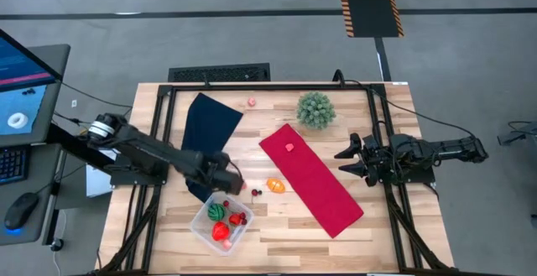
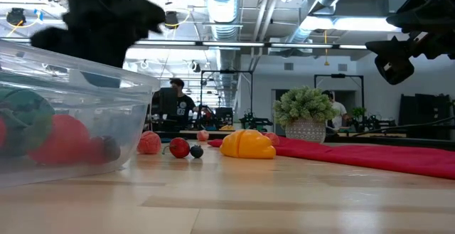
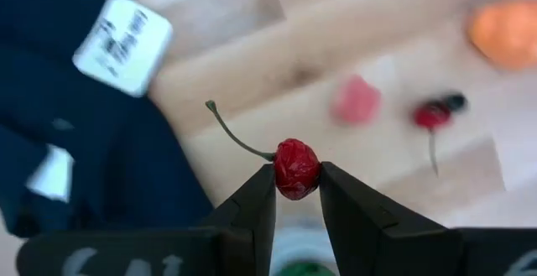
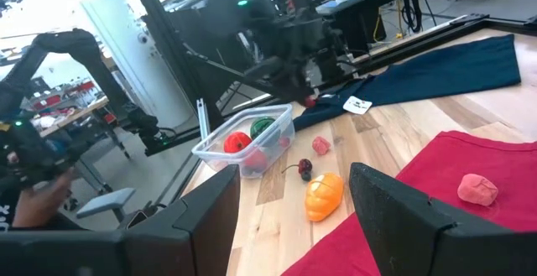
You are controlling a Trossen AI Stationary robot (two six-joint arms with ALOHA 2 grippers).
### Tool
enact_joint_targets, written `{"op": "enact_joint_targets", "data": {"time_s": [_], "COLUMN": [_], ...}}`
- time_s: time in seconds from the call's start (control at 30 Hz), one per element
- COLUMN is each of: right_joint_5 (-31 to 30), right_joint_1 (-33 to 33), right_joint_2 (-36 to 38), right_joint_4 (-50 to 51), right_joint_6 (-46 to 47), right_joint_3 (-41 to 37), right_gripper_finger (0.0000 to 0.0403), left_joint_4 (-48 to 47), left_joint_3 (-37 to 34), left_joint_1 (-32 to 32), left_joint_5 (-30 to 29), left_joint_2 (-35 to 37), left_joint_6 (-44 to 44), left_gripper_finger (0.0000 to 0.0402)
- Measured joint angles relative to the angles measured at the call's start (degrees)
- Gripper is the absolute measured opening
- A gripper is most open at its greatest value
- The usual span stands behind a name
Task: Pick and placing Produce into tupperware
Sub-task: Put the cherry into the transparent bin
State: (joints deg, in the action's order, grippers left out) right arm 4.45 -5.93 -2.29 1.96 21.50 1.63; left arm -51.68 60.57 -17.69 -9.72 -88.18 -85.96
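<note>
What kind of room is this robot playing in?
It looks like a robotics lab or workshop. Bare pipes and ducts run along the ceiling, a computer monitor sits beside the wooden table, and more workbenches with equipment fill the room behind.

Overhead, table-level and 2 wrist cameras share the tupperware (image 1: 220,225).

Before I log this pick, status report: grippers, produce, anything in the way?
Left gripper shut on cherry, above tupperware rim. Right gripper open, idle beside red cloth. Nothing blocks the drop.
</note>
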Motion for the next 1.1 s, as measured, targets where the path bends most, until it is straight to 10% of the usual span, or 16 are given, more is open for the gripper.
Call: {"op": "enact_joint_targets", "data": {"time_s": [0.63,1.1], "right_joint_5": [0.0,0.0], "right_joint_1": [0.0,0.0], "right_joint_2": [0.0,0.0], "right_joint_4": [0.0,0.0], "right_joint_6": [0.0,0.0], "right_joint_3": [0.0,0.0], "right_gripper_finger": [0.0249,0.0249], "left_joint_4": [2.7,7.6], "left_joint_3": [3.7,3.7], "left_joint_1": [-22.4,-26.7], "left_joint_5": [-16.3,-15.5], "left_joint_2": [-2.7,-8.5], "left_joint_6": [-8.7,-2.2], "left_gripper_finger": [0.0082,0.0097]}}
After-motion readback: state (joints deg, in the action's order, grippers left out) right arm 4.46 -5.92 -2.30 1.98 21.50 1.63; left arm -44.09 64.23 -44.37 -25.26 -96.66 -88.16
